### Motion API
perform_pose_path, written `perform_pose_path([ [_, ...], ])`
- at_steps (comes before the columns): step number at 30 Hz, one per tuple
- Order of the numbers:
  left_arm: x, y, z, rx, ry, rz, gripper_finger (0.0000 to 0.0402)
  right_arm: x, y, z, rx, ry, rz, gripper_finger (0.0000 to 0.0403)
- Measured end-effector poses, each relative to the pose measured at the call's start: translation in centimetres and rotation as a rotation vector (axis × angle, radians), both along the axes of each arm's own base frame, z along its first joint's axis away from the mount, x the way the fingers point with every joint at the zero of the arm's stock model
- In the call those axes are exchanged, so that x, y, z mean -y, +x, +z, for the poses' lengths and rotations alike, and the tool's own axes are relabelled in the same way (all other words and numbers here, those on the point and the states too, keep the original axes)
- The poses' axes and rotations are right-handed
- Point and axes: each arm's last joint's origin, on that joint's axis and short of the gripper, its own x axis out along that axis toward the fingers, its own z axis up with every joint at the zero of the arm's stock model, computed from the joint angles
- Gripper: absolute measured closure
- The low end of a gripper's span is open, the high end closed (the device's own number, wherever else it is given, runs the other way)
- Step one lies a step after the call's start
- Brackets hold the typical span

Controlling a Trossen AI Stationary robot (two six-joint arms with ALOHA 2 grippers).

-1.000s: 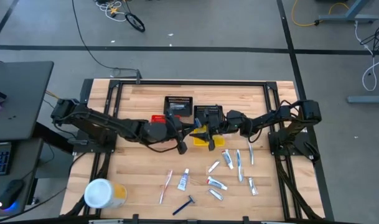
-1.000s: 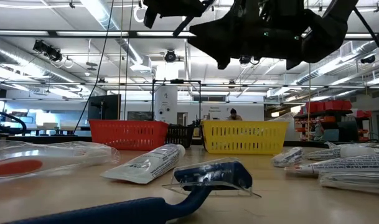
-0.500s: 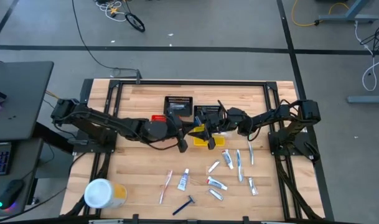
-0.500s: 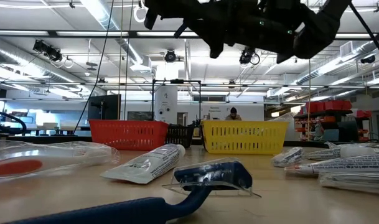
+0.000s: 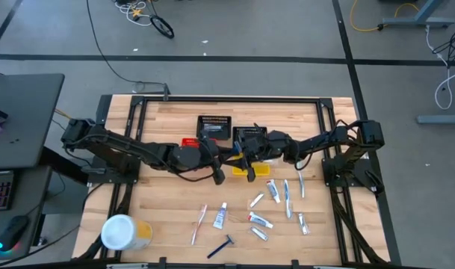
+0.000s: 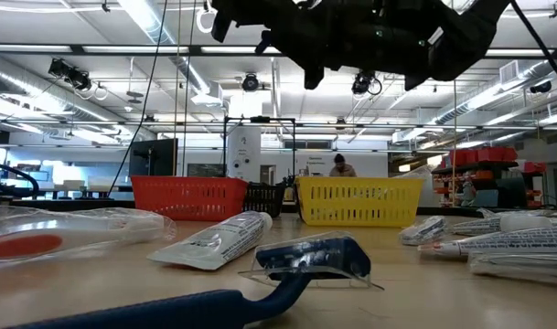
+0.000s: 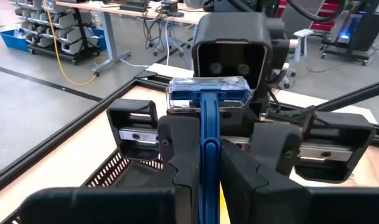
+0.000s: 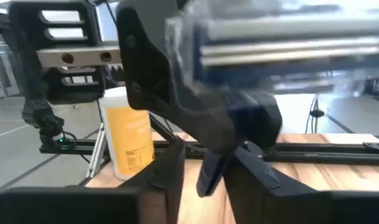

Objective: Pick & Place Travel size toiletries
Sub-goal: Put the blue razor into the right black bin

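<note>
Two grippers meet above the yellow mesh basket (image 5: 251,169): left gripper (image 7: 208,163) clenches a dark blue plastic razor (image 7: 208,112), right gripper (image 5: 266,146) fingers indeterminate; handover or drop apparently next.

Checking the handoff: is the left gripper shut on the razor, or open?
Shut. In the left wrist view, the left gripper has both fingers pressed against the blue razor handle.

Dark blue razor (image 7: 207,118) in black left pincer (image 7: 208,163); red (image 6: 188,196), yellow (image 6: 358,201), black baskets (image 5: 214,127); pale striped wood table (image 5: 167,202).
</note>
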Motion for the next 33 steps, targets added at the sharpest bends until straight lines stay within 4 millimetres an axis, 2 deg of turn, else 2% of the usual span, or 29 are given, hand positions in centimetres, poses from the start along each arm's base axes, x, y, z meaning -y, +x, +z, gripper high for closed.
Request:
perform_pose_path([
  [11, 0.0, 0.0, 0.0, -0.001, 0.001, 0.002, 0.0347, 0.1, 0.0, -0.1, -0.01, 0.002, -0.003, 0.0366],
  [16, 0.0, 0.0, -0.1, -0.007, 0.003, 0.004, 0.0347, 0.1, 0.0, -0.2, -0.015, 0.001, -0.004, 0.0368],
  [22, 0.0, -0.1, -0.2, -0.028, 0.009, 0.009, 0.0323, 0.3, 0.0, -0.4, -0.038, -0.002, -0.01, 0.0369],
  [29, -0.3, -0.3, -0.7, -0.084, 0.035, 0.062, 0.0292, 1.9, -0.1, -0.5, -0.052, 0.002, -0.052, 0.0369],
  [33, -0.4, -0.6, -1.2, -0.128, 0.044, 0.108, 0.0276, 3.3, -0.3, -1.3, -0.143, 0.009, -0.095, 0.0369],
])
